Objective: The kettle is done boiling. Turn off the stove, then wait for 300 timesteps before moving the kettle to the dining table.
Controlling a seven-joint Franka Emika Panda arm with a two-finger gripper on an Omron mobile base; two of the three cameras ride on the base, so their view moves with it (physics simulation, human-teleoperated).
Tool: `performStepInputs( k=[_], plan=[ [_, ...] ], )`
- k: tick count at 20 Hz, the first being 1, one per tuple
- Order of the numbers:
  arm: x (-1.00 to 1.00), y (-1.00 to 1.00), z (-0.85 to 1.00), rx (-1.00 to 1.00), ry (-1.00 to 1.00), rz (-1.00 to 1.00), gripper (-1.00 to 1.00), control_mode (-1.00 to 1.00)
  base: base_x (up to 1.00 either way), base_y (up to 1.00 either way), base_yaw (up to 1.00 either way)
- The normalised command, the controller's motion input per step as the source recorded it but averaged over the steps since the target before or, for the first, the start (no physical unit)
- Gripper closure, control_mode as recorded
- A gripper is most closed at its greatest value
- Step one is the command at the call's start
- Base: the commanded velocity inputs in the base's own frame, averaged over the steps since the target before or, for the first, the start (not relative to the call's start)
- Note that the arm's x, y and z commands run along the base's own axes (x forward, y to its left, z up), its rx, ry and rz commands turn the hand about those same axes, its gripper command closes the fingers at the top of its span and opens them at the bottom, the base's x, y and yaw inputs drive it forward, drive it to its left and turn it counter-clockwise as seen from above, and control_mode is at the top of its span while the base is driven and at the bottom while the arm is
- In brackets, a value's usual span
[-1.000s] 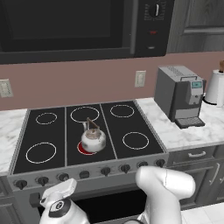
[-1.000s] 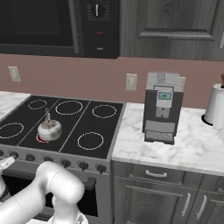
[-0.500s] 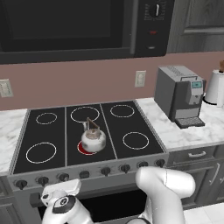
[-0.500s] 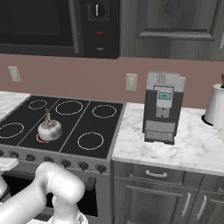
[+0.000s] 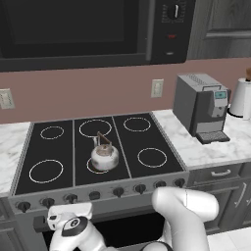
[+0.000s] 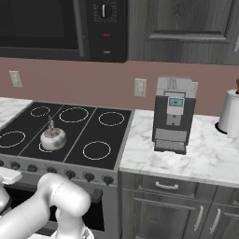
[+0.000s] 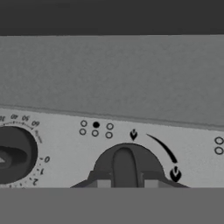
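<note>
The small squat silvery-white kettle point(image 5: 104, 158) sits on the front middle ring of the black glass stove point(image 5: 147, 142). In the hand view, the fingers point(image 7: 103, 183) close on a dark ridged knob point(image 7: 125, 166).

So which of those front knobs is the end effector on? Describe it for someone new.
Start at the black cooktop with the kettle on it, then drop to the knob row on its grey front panel. The knob sits between the end effector fingertips, with a six-circle diagram above it, the top-middle circle filled.

stove point(image 5: 147, 139) – kettle point(image 5: 104, 157) on front-mid burner | marble counter point(image 6: 205, 156) – coffee machine point(image 6: 172, 114), white jug point(image 6: 231, 112)
</note>
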Motion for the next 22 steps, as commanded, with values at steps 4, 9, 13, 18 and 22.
performStepInputs(
  k=[4,9,13,18,22],
  plan=[
    [0.0,-0.09,0.0,0.18,0.0,0.0,1.0,-1.0,0.0,0.0,0.0],
    [0.0,-0.06,0.0,0.16,0.01,0.0,1.0,-1.0,0.0,0.0,0.0],
    [0.0,-0.03,0.0,0.1,0.01,0.0,1.0,-1.0,0.0,0.0,0.0],
    [0.0,0.0,0.0,0.04,0.0,0.0,1.0,-1.0,0.0,0.0,0.0],
    [0.0,-0.01,-0.01,0.06,0.0,0.0,1.0,-1.0,0.0,0.0,0.0]
  ],
)
